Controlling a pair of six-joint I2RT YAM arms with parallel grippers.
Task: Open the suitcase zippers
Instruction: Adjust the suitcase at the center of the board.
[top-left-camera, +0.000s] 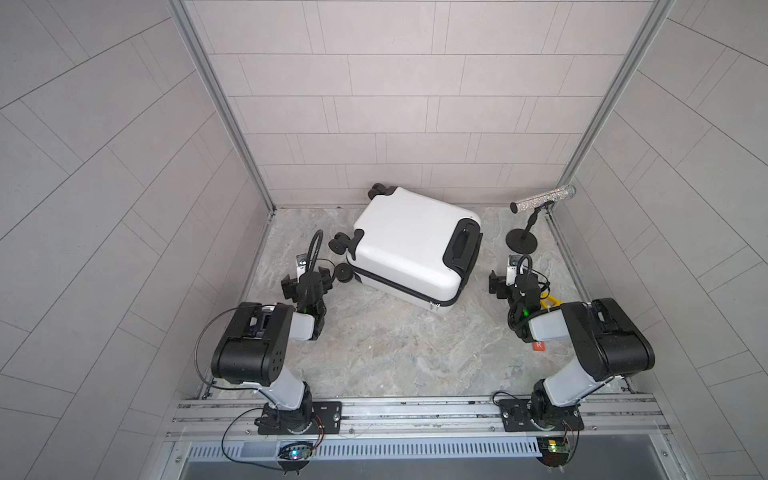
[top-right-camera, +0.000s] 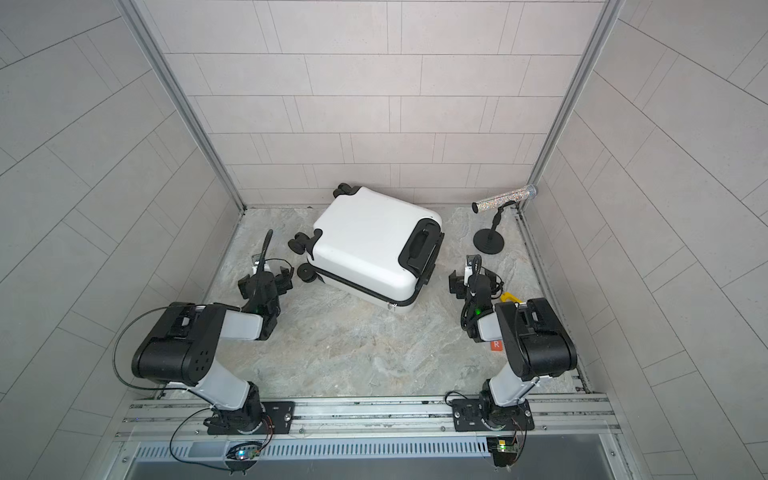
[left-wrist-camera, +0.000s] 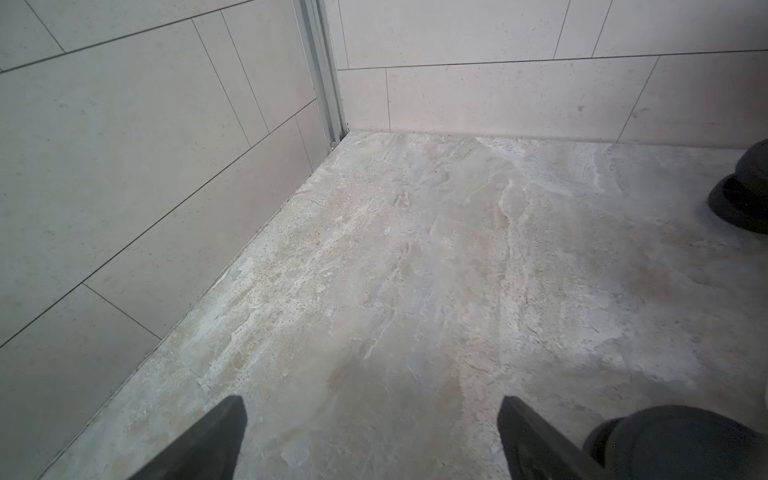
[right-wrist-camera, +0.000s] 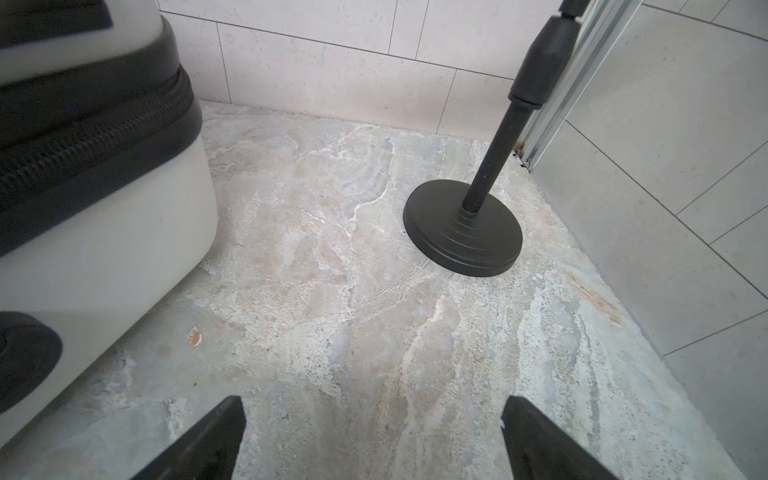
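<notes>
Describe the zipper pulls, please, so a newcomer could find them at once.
The white suitcase lies flat on the stone floor. Follow the black zipper band on its side to the corner nearest the right arm: the zipper pulls are tiny silvery tabs there, unlike the broad handle on top.

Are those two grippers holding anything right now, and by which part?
Nothing is held. The left gripper and the right gripper are open and empty, beside the suitcase.

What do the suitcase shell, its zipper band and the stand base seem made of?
Suitcase shell: probably hard plastic, white and glossy, with soft highlights. Zipper band: black, seemingly fabric tape with moulded teeth, matte. Stand base: perhaps painted metal, matte black with stepped rings; uncertain.
</notes>
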